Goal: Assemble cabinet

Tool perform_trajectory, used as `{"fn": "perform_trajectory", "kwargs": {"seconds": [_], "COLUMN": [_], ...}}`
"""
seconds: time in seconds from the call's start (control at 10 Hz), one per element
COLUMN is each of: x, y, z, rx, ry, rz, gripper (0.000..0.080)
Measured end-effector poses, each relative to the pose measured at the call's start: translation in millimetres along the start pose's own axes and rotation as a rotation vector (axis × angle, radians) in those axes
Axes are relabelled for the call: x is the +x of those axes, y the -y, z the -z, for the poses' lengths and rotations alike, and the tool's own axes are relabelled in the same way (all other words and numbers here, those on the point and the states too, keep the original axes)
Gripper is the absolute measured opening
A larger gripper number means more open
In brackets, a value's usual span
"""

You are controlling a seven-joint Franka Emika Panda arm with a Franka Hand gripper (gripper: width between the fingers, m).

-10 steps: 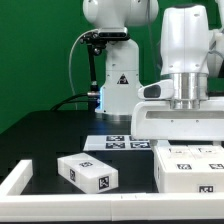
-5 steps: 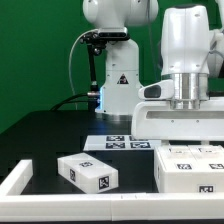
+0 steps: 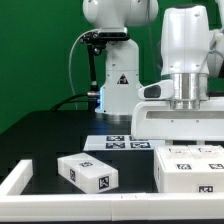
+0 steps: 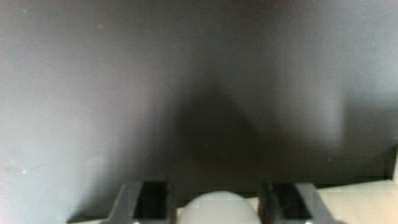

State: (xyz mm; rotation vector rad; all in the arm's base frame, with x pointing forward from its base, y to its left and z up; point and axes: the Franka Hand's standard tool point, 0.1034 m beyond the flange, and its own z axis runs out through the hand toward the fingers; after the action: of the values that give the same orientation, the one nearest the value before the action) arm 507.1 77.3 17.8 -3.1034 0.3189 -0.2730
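Just below the gripper (image 4: 214,198), the cabinet body (image 3: 190,172) lies at the exterior view's right on the black table (image 3: 50,135). A smaller tagged piece (image 3: 88,172) lies well apart toward the left. The dark fingers (image 4: 143,200) flank a pale blur, and I cannot tell whether they clamp it.

The exterior view is bright and evenly lit, fairly sharp though coarse. The white cabinet body (image 3: 190,165) stands out clearly against the matte black table (image 3: 50,135), and shadows are faint. My wrist view is dim and badly out of focus: my fingers (image 4: 143,203) are blurred dark bars, and a soft shadow darkens the grey middle.
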Motion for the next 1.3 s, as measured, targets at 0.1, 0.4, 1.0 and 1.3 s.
{"fn": "perform_trajectory", "kwargs": {"seconds": [0.1, 0.4, 1.0, 1.3], "x": [-0.9, 8.7, 29.5, 55.8], "y": [-1.4, 9.4, -4.7, -3.5], "z": [16.5, 60.8, 95.4, 109.3], "rx": [0.021, 0.018, -0.037, -0.042], "ry": [0.074, 0.207, 0.274, 0.239], "rz": [-0.027, -0.115, 0.055, 0.123], "gripper": [0.0216, 0.0216, 0.0216, 0.0216]}}
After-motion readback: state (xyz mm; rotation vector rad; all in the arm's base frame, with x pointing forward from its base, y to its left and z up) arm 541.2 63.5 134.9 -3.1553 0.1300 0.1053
